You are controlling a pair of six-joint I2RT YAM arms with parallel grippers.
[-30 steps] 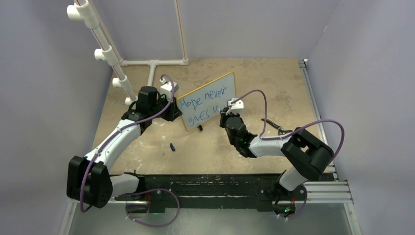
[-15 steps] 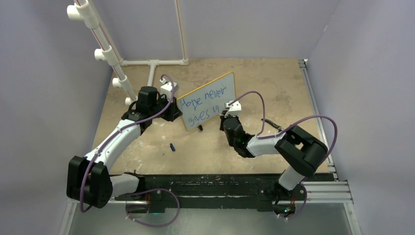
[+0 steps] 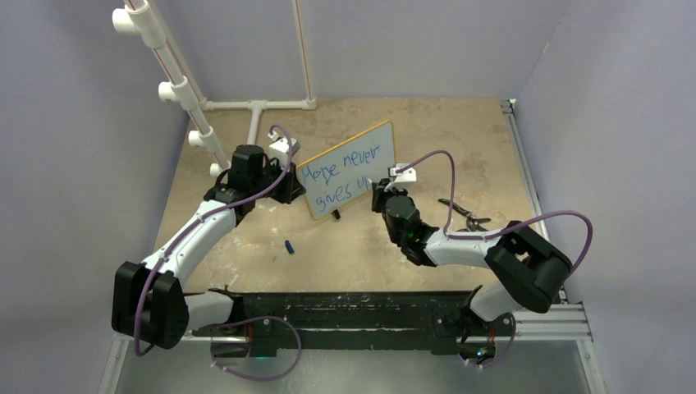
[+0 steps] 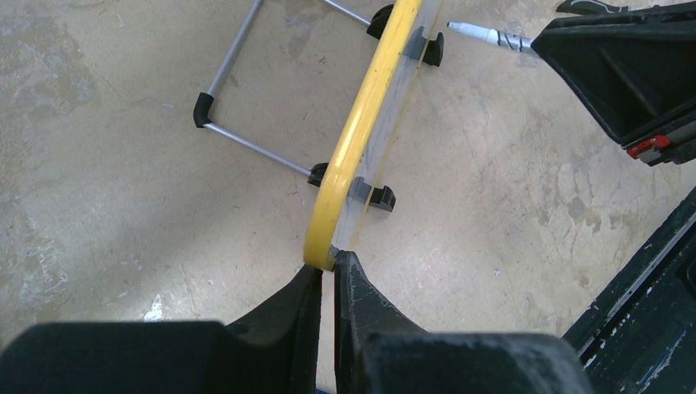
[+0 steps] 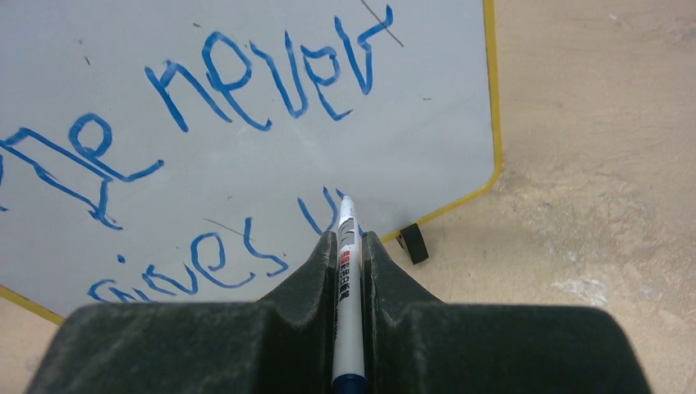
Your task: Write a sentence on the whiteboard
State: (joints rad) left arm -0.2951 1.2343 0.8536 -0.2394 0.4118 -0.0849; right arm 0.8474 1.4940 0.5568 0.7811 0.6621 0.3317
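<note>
The whiteboard [image 3: 349, 168] stands tilted mid-table in its yellow frame [image 4: 365, 115] on black feet. The sentence [image 3: 341, 172] in blue reads "Hope never" with "gives u" below; the right wrist view shows "never" [image 5: 271, 78] and the lower line [image 5: 205, 263]. My left gripper [image 3: 291, 182] is shut on the frame's left edge, jaws pinching the yellow rim [image 4: 328, 264]. My right gripper [image 3: 379, 193] is shut on a white marker [image 5: 348, 279]. The marker's tip [image 5: 345, 202] is at the board just right of the "u".
A small blue cap [image 3: 289, 245] lies on the table before the board. White pipe framing [image 3: 176, 86] stands at the back left. A dark tool [image 3: 464, 215] lies behind the right forearm. A wire stand [image 4: 246, 144] props the board from behind.
My right gripper has shifted a little to the right along the lower line with the marker, and the "u" shows more fully. The left arm and the board have not moved.
</note>
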